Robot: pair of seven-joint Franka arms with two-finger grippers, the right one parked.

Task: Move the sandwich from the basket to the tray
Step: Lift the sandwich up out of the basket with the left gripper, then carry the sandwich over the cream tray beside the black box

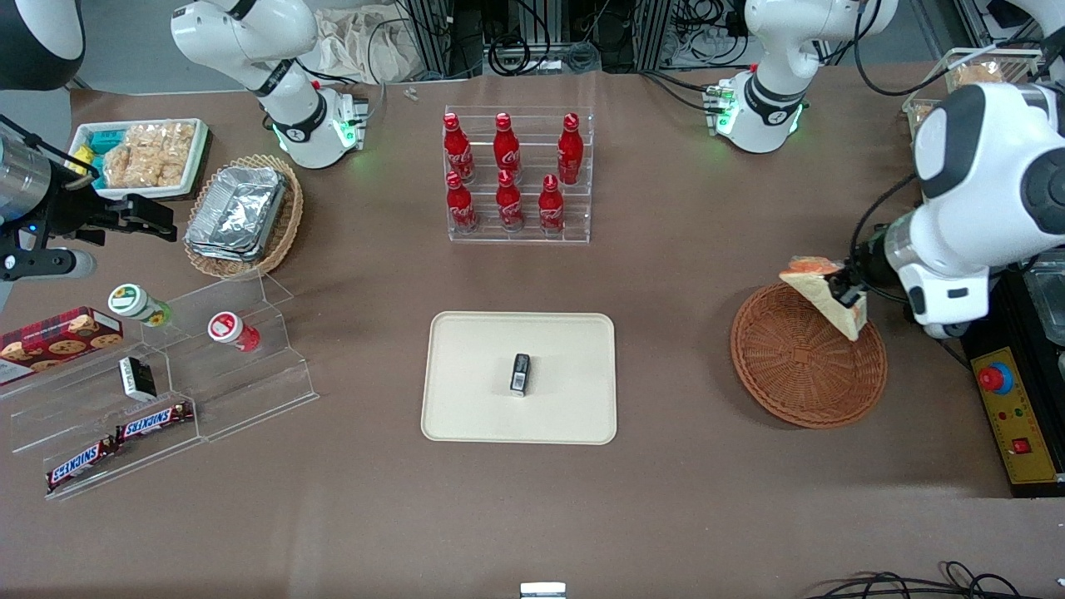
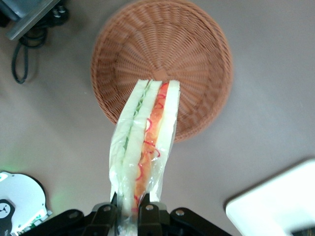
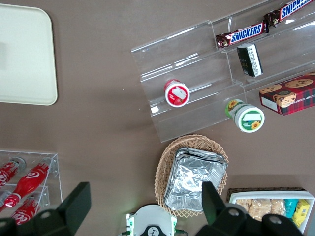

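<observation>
Sandwich [image 2: 145,142] hangs clamped in my tool [image 2: 132,212], the two fingers [image 2: 148,214] pinching one narrow end of the wrapped wedge so that its cut edge, with orange-red and green filling between pale bread, faces the wrist camera. In the front view the sandwich [image 1: 824,291] is lifted clear of the basket [image 1: 803,366] and sits above the basket's rim on the side toward my working arm, tilted with one corner pointing down. My tool [image 1: 847,289] grips it there, just beside the white wrist housing. The basket itself is a round reddish-brown wicker dish [image 2: 162,54] resting on the brown worktop [image 1: 682,274], and nothing lies in it.

The tray [image 1: 474,399] lies flat on the worktop, well apart from the basket, toward the parked arm's end from it. A small dark packet [image 1: 520,373] stands near its middle. A clear rack of red bottles [image 1: 516,170] stands farther from the front camera than the tray. Toward the parked arm's end are a tan basket with foil containers [image 1: 241,215] and a clear stepped stand with chocolate bars [image 1: 154,423].
</observation>
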